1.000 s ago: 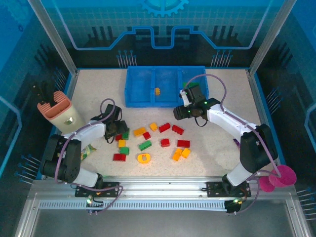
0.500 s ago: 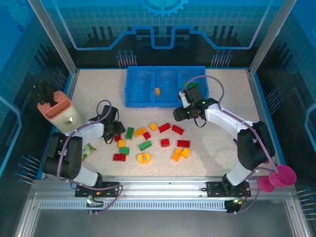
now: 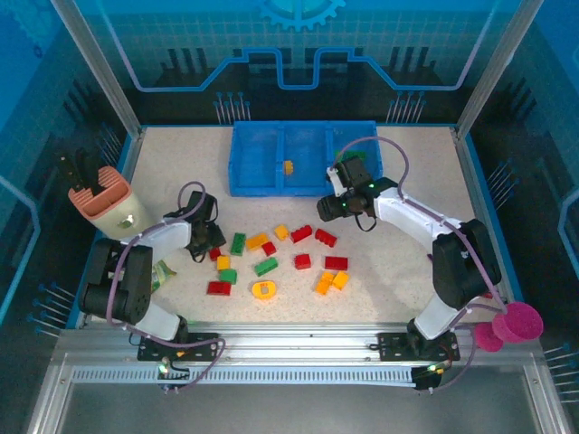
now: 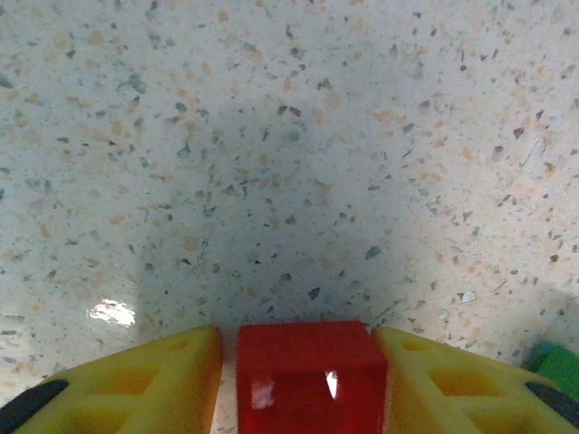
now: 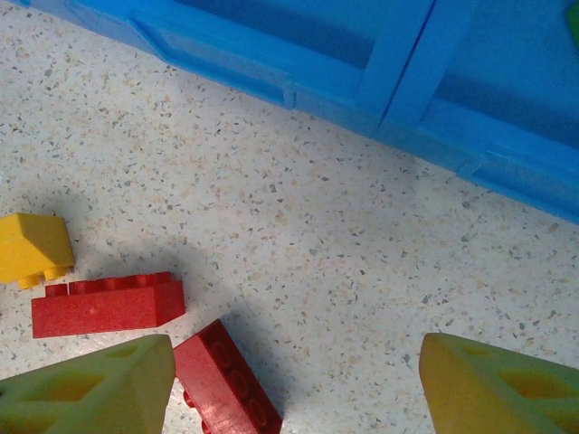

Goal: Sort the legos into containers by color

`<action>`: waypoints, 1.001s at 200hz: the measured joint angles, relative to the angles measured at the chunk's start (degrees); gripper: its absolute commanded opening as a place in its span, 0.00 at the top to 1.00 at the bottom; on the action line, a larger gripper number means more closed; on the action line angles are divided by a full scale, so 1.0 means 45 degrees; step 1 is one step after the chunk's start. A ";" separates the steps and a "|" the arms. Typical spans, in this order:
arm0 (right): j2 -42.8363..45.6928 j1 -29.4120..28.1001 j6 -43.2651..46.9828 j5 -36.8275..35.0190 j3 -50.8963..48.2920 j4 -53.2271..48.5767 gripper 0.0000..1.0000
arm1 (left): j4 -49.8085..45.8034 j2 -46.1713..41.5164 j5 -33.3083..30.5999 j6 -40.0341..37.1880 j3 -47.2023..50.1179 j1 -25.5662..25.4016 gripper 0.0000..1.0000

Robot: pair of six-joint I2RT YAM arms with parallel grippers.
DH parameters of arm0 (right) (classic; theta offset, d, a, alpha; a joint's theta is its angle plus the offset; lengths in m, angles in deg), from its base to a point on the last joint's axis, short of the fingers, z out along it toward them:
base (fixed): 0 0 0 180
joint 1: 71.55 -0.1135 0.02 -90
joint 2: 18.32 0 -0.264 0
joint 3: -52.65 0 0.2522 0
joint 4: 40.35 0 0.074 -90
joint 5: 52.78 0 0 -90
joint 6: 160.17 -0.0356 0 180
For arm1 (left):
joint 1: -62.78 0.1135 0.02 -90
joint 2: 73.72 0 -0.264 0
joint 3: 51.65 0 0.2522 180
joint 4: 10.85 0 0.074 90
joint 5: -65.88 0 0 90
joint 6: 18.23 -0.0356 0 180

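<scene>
Red, green and yellow-orange legos lie scattered mid-table, among them a green one (image 3: 238, 242) and a red one (image 3: 301, 233). My left gripper (image 3: 212, 248) is down on the table, its yellow fingers (image 4: 136, 380) closing around a small red lego (image 4: 312, 375). A green lego (image 4: 556, 366) lies just to its right. My right gripper (image 3: 326, 210) hangs open in front of the blue tray (image 3: 303, 190), over two red legos (image 5: 109, 303) (image 5: 226, 380) and a yellow one (image 5: 34, 246). The middle container holds an orange lego (image 3: 288, 166). The right container holds a green one (image 3: 336, 155).
A beige-and-pink utensil holder (image 3: 109, 203) stands at the left edge, with a snack packet (image 3: 161, 274) by the left arm. A magenta cup (image 3: 516, 321) sits at the near right corner. The tray's front wall (image 5: 362, 90) runs close ahead of the right gripper.
The left gripper's jaws have closed in on the red lego, and the arm has come down slightly. The right arm has barely moved.
</scene>
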 measured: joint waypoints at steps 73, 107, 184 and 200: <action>0.0000 0.0092 0.0151 -0.0248 0.0063 -0.0019 0.27 | -0.0952 0.0559 -0.0588 -0.0525 -0.0738 -0.0588 0.80; 0.0078 0.0296 0.0219 -0.0253 0.0063 -0.0019 0.27 | -0.1472 0.0495 -0.0112 -0.0355 -0.1428 -0.1224 0.81; 0.0937 0.0403 0.0219 -0.0180 -0.0442 0.0199 0.27 | -0.0879 0.0913 0.0131 -0.0398 -0.7383 -0.1579 0.81; 0.0937 0.0403 0.0214 -0.0146 -0.0452 0.0194 0.27 | -0.0423 0.1953 0.0126 -0.0427 -0.8233 -0.1583 0.81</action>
